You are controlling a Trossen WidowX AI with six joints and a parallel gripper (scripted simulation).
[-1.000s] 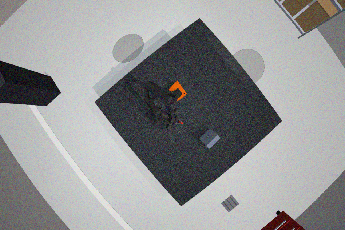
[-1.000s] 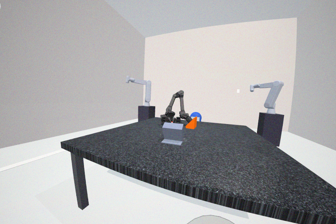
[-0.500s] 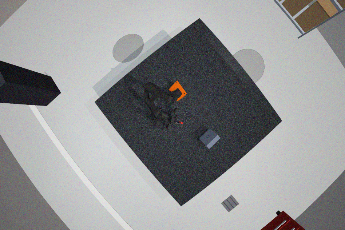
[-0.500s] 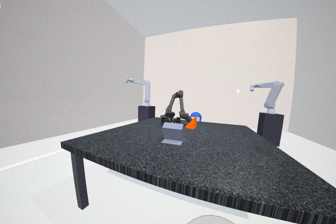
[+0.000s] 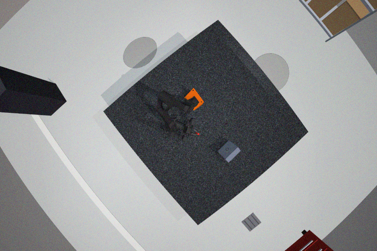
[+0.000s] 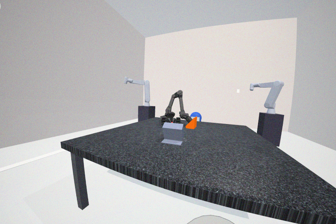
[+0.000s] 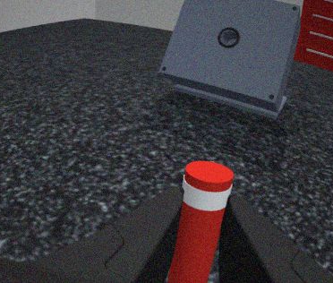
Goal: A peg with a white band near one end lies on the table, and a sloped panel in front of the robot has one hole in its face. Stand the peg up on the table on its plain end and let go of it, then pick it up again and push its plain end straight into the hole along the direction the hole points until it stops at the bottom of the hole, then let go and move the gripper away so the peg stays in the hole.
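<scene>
Gripper [image 5: 195,132] [image 7: 202,203] clenched on red peg [image 5: 198,134] [image 7: 200,233], banded end protruding between fingertips. Sloped panel [image 5: 226,149] [image 6: 173,133] [image 7: 229,63] ahead of fingers. Peg could topple if released while tilted; plain end's contact with table unclear.

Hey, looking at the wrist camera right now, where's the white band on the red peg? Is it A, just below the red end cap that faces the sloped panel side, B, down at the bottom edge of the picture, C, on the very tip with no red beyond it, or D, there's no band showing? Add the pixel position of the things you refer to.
A: the white band [image 7: 207,199] circles the peg [image 7: 198,242] just under its red end, with more red below it.
</scene>
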